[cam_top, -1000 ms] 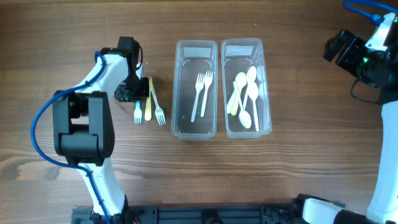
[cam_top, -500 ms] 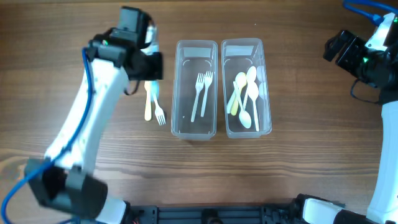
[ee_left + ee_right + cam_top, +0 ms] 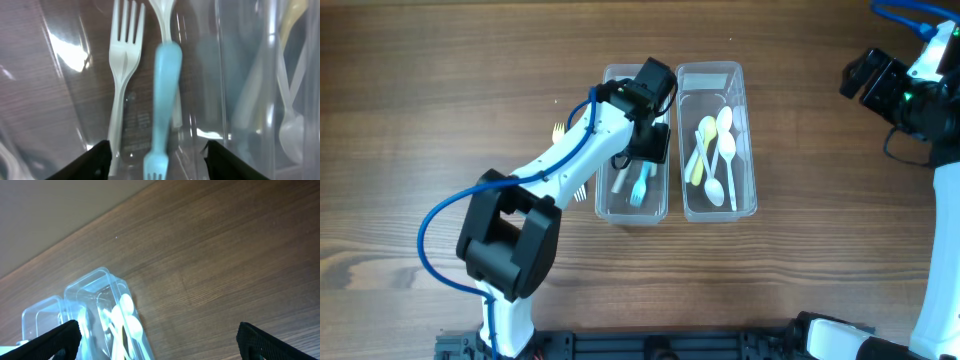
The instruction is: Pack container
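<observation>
Two clear containers stand side by side. The left container (image 3: 634, 216) holds white forks (image 3: 122, 70), and a blue fork (image 3: 640, 186) lies in it, blurred in the left wrist view (image 3: 163, 100). My left gripper (image 3: 642, 152) hovers over this container, open, with the blue fork loose below the spread jaws (image 3: 159, 167). The right container (image 3: 748, 150) holds several white and yellow spoons (image 3: 716, 150). My right gripper (image 3: 876, 84) is raised at the far right, open and empty (image 3: 160, 342), well away from both containers.
A yellow fork (image 3: 558, 130) and a white fork (image 3: 578, 192) lie on the wooden table left of the containers, partly hidden by my left arm. The right wrist view shows the spoon container (image 3: 107, 315) and bare wood.
My left arm swung right from the loose forks to over the left container. Its jaws opened and the blue fork dropped into the container. The right arm stayed still.
</observation>
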`<state>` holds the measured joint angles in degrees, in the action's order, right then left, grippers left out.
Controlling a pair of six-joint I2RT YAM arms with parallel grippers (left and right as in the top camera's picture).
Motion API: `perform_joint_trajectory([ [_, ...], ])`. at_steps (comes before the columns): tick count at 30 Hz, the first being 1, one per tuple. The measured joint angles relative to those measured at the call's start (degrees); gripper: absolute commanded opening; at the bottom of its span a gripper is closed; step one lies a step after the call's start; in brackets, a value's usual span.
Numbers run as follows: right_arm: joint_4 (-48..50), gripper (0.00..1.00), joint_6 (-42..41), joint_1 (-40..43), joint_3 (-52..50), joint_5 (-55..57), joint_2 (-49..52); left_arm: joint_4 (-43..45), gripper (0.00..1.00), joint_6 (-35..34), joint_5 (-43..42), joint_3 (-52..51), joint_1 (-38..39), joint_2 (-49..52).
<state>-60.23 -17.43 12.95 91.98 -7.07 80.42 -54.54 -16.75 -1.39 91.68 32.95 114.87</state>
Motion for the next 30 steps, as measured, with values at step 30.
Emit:
perform_joint_trajectory([
  [30, 0.02, 1.00, 0.00, 0.00, 0.00, 0.02, 0.00, 6.40, 0.52, 5.46, 8.85, -16.39, -21.51, 0.04],
])
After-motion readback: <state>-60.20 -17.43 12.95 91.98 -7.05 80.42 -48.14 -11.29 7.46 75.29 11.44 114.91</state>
